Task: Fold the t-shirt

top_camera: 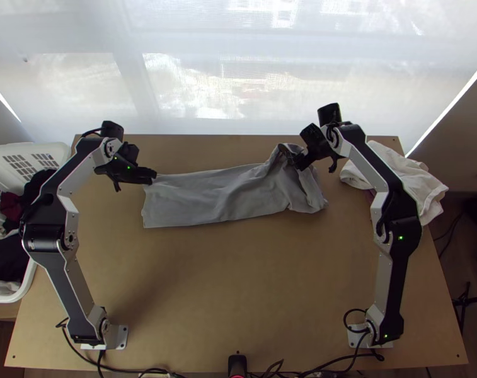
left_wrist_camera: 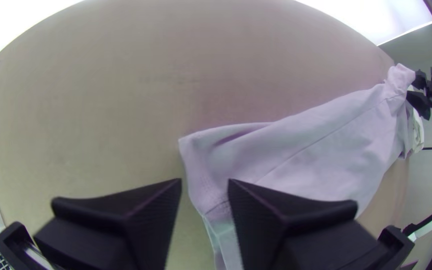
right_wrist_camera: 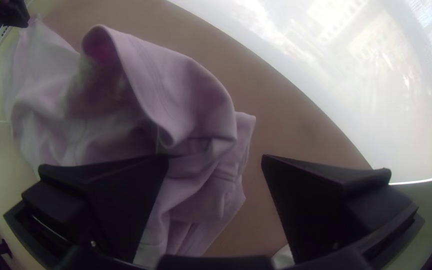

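The grey t-shirt point(top_camera: 219, 196) lies as a long folded strip across the table, smooth at its left end and rumpled at its right. At its upper left corner is my left gripper point(top_camera: 152, 177). In the left wrist view, that gripper point(left_wrist_camera: 204, 187) is open, the end of the t-shirt point(left_wrist_camera: 306, 155) showing beyond and between its fingers. My right gripper point(top_camera: 296, 162) is over the bunched right end. The right wrist view shows this gripper point(right_wrist_camera: 215, 162) wide open, with raised, curling cloth point(right_wrist_camera: 186, 100) near one finger.
A white basket point(top_camera: 30, 271) holding dark and light clothes stands at the left edge of the table point(top_camera: 225, 296). Another white cloth point(top_camera: 405, 179) lies bunched at the back right, beneath the right arm. A pale sheer screen point(top_camera: 238, 75) rises behind the table.
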Motion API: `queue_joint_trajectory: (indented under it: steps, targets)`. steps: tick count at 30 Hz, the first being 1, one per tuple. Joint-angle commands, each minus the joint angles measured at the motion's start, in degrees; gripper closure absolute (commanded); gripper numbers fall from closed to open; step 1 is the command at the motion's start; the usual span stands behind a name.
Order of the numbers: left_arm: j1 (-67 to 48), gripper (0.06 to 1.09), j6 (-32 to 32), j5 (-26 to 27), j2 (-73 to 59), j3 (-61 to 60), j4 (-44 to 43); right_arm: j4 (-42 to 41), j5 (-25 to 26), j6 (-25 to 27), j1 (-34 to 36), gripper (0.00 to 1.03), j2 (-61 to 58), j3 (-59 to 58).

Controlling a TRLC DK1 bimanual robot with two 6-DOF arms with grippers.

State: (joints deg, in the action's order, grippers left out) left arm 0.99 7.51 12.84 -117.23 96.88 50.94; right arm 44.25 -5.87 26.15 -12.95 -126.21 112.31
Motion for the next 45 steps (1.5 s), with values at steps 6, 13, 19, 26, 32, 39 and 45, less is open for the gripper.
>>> queue_joint_trajectory:
  steps: [6, 13, 19, 26, 32, 39, 45]
  targets:
    - [0.5, 0.11, 0.2, 0.3, 3.1, 0.4, 7.2, 0.3, -0.2, -2.9, -2.3, 0.04, 6.9, -1.0]
    - [0.1, 0.11, -0.1, 2.7, 7.6, -3.7, 13.0, 0.3, -0.2, -4.7, -7.6, 0.04, 14.9, -1.5]
    - [-1.2, 0.11, -1.2, 2.9, 7.9, -6.8, 11.0, 0.5, -0.2, -5.0, -12.1, 0.04, 16.3, -8.1]
    - [-2.0, 0.11, -2.6, 1.6, 7.0, -7.3, 3.9, -1.0, -0.2, -4.9, -15.0, 0.04, 15.5, -13.6]
    - [-2.6, 0.11, -3.3, -0.2, 4.6, -7.9, 1.0, -1.4, -0.2, -4.9, -16.6, 0.04, 14.5, -14.6]
    - [-4.1, 0.12, -4.1, -0.2, 2.4, -8.4, 0.2, -2.1, -0.2, -4.7, -17.2, 0.04, 12.0, -16.1]
    - [-5.2, 0.17, -4.7, 0.0, 1.4, -8.4, 0.5, -3.0, -0.2, -4.6, -17.5, 0.04, 10.3, -17.8]
